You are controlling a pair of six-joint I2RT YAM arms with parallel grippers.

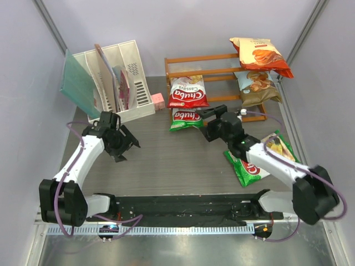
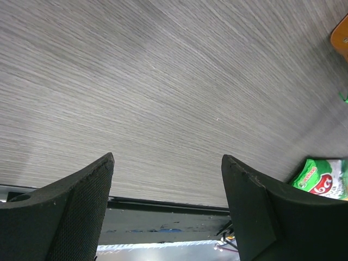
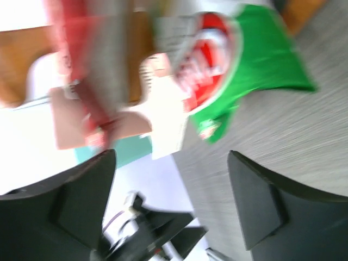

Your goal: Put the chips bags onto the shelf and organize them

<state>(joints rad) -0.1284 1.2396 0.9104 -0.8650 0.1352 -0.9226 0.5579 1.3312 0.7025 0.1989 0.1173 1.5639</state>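
The orange-brown shelf stands at the back. A cream/orange-red bag lies on its top right, with a light-blue/brown bag below it. A red Chiba bag leans on the shelf's left side, and a green one lies at its foot. Another green bag lies on the table under my right arm. My right gripper is open and empty, just right of the green bag at the shelf. Its blurred wrist view shows that green bag ahead. My left gripper is open and empty over bare table.
A white file organizer with folders stands at the back left, with a small pink object beside it. The left wrist view shows the near green bag at the right and the table's near edge below.
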